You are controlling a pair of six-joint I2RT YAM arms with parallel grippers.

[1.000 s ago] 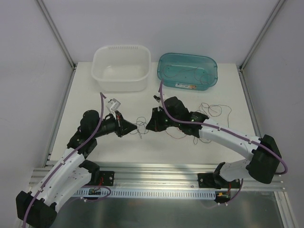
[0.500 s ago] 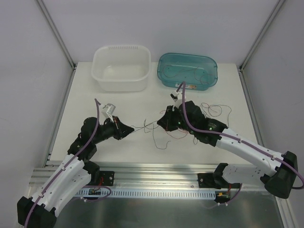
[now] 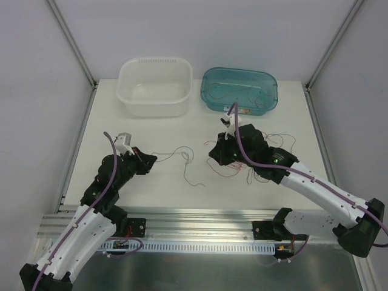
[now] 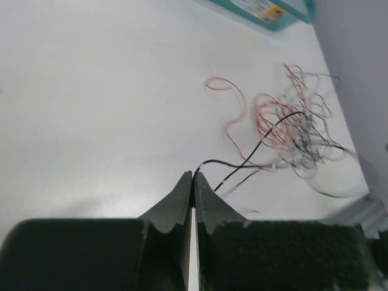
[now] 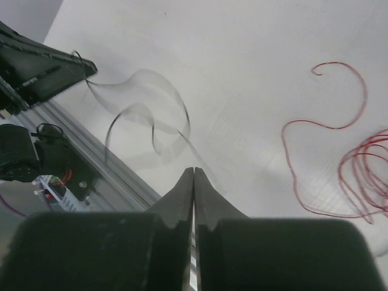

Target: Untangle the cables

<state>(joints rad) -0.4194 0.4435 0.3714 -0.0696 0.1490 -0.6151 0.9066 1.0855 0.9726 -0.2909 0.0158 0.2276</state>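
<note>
Top external: left arm lies low, left gripper [image 3: 150, 160] apparently pinching cables [image 4: 262, 137].

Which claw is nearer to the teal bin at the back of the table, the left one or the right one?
Right. The right claw sits just in front of the teal bin; the left claw is farther off, in front of the white tub.
</note>
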